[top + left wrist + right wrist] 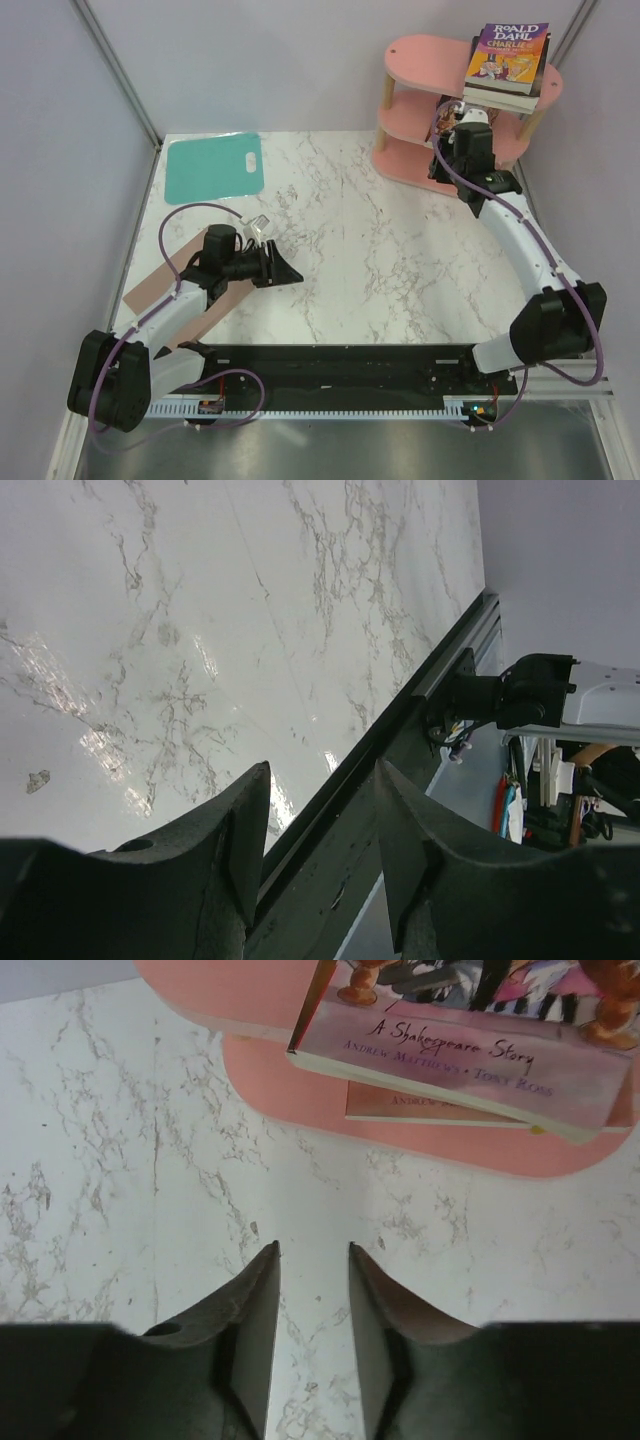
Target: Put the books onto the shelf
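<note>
Two books (470,1060) are lying flat on the shelf (200,990), just ahead of the right end effector (312,1250), the nearer one. Their lower edges are facing it, so their long axes seem to be running away. Its jaws are standing apart, empty. The left end effector (320,775), also apart and empty, is hovering over the bench (150,630).

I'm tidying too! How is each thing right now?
Roald Dahl book: cover up, topping a book pile on the pink shelf.
Shakespeare Story book: lying flat on the shelf.
Teal mat: flat on the table.
Left claw: open, empty.
Right claw: open, empty, facing the shelf.
</note>
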